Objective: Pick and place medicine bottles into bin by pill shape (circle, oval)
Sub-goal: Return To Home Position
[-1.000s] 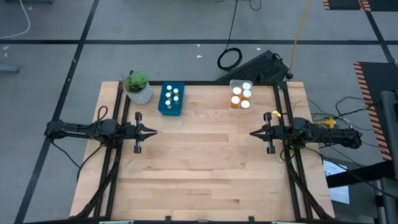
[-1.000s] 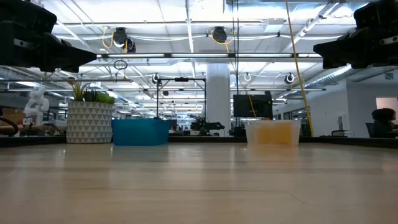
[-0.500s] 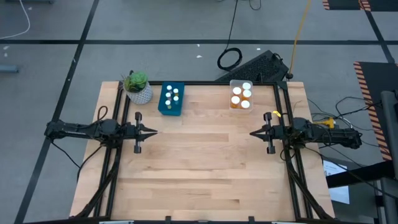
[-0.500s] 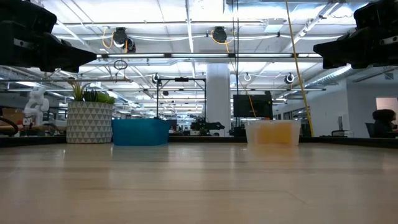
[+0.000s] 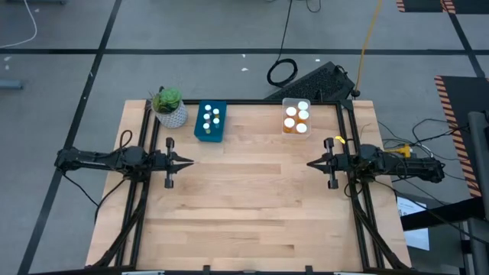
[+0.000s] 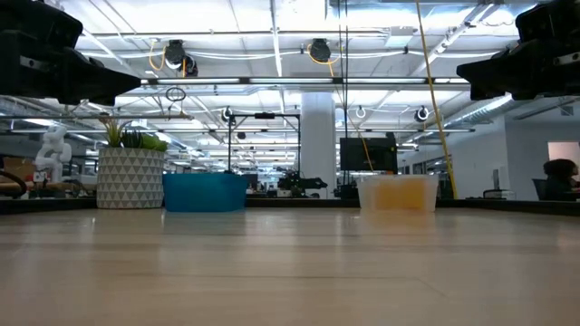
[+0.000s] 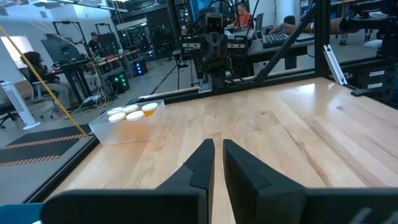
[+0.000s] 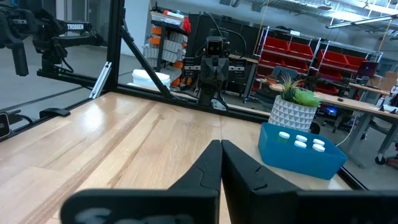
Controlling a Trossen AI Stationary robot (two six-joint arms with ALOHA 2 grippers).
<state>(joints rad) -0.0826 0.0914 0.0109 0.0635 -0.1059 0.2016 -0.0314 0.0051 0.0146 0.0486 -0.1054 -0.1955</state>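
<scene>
Several small pale medicine bottles with white caps [image 5: 211,118] stand in a blue bin [image 5: 200,131] at the table's far left. Several larger orange bottles with white caps [image 5: 296,118] stand in a clear bin [image 5: 284,104] at the far right. My left gripper [image 5: 189,161] hovers shut over the table's left side, pointing toward the right edge. My right gripper [image 5: 310,163] hovers shut over the right side, pointing toward the left edge. Both hold nothing and stay well short of the bins. The left wrist view shows the clear bin [image 7: 109,132]; the right wrist view shows the blue bin [image 8: 323,163].
A green plant in a white patterned pot [image 5: 169,108] stands at the far left corner, beside the blue bin. A black frame [image 5: 252,102] runs along the table's edges. Bare wood [image 5: 248,191] lies between the grippers and toward the near edge. A keyboard [image 5: 317,80] lies beyond the right edge.
</scene>
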